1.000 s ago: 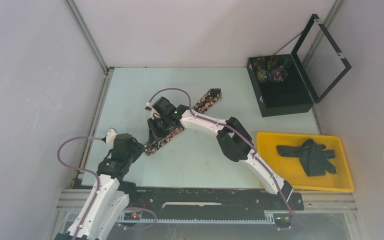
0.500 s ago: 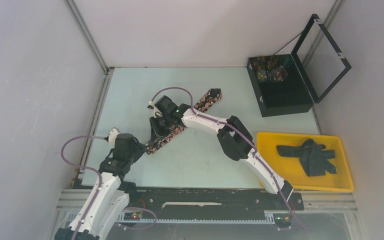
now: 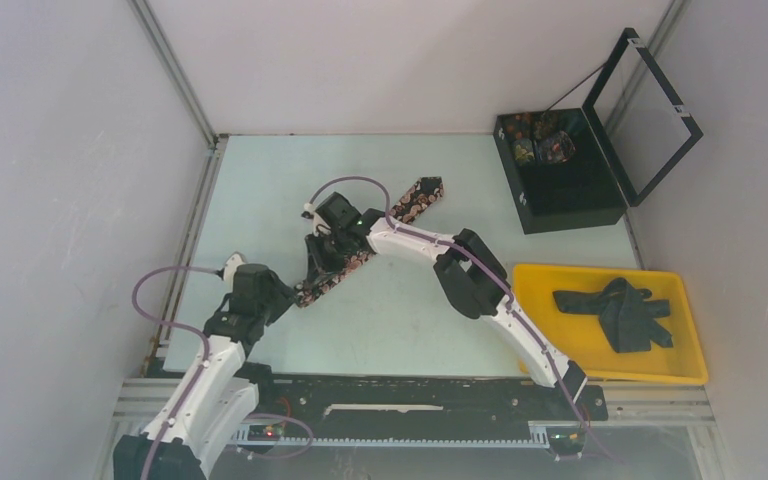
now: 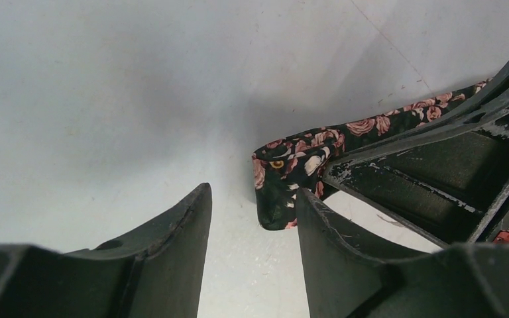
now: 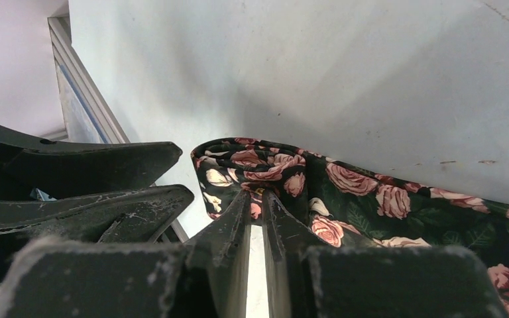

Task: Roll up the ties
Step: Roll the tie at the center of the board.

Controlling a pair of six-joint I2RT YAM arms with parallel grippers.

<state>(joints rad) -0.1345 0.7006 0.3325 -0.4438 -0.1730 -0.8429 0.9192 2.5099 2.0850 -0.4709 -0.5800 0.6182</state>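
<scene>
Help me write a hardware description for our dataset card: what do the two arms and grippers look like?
Both the left arm and right arm have white link shells with black joint housings. A thin purple cable loops along each. The left gripper and right gripper have black, tapered, scuffed fingers. A green light glows near the right wrist.

The white-shelled left arm point(image 3: 207, 378) and right arm point(image 3: 523, 335) have black joint housings. A thin purple cable point(image 3: 137, 290) runs along each, and the jaws are scuffed matte black.
</scene>
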